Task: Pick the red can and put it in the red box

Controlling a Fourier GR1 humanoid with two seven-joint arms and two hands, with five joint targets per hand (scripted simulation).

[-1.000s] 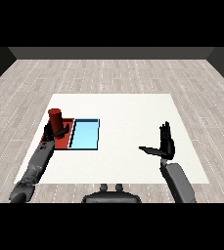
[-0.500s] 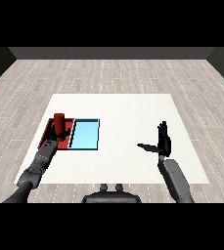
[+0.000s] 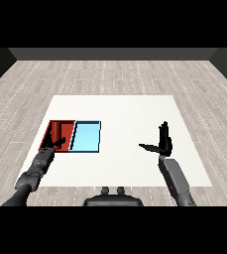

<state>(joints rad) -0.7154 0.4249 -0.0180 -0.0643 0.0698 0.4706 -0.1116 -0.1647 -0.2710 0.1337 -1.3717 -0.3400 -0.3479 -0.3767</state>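
The red can [image 3: 60,131] is inside the red tray [image 3: 68,135], at the left of the white table. My left hand [image 3: 53,146] is at the tray's near edge, just in front of the can, with its fingers and thumb still around it. Part of the can's base is hidden behind those fingers. My right hand [image 3: 162,144] hovers open over the table's right half, fingers pointing up and thumb out to the left, far from both trays.
The light blue tray [image 3: 87,137] lies against the red tray's right side. The white table [image 3: 125,114] stretches between the trays and my right hand. Grey plank floor surrounds the table.
My left hand brought the can down into the red tray and still has its fingers around it. My right hand barely moved.
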